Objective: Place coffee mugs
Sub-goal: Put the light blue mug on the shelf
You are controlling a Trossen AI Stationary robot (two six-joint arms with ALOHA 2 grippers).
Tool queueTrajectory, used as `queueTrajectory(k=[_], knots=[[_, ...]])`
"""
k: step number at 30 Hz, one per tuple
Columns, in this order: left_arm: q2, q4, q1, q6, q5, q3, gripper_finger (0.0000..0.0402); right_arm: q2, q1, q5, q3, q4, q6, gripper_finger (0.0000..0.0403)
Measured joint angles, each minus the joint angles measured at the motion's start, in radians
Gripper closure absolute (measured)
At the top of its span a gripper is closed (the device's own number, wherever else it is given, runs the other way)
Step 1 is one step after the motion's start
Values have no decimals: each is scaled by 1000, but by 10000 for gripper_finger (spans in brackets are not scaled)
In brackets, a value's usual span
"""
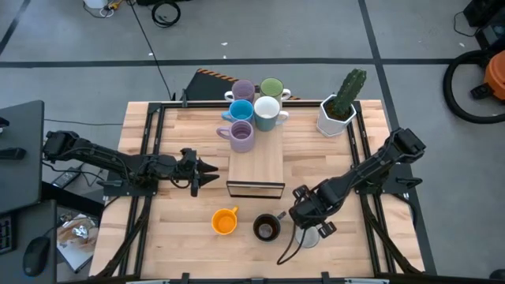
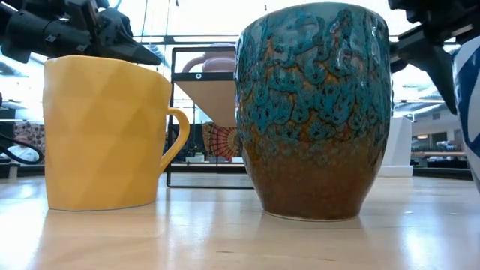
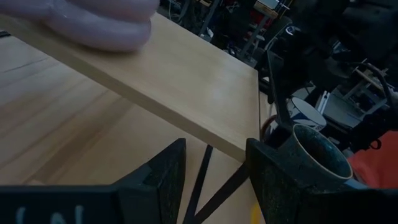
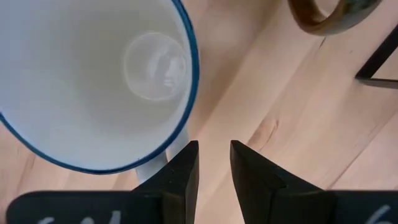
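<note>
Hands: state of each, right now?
Left hand: open, empty, beside the wooden riser.
Right hand: open, fingers beside the white mug's handle, not gripping.

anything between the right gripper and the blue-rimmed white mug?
Nothing visible. The right gripper hangs open right over the white mug, by its handle; the dark mug stands aside. The left gripper waits beside the wooden riser.
</note>
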Motion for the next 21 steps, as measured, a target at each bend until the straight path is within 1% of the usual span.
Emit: queueTrajectory(k=[11, 16, 21], knots=[[0, 0, 0, -7, 5, 0, 228, -1, 49, 24, -61, -7, 97, 306], [0, 0, 0, -7, 5, 0, 228, -14, 69, 72, -61, -51, 136, 306], [0, 0, 0, -7, 4, 0, 228, -89, 86, 140, -62, -84, 171, 306]])
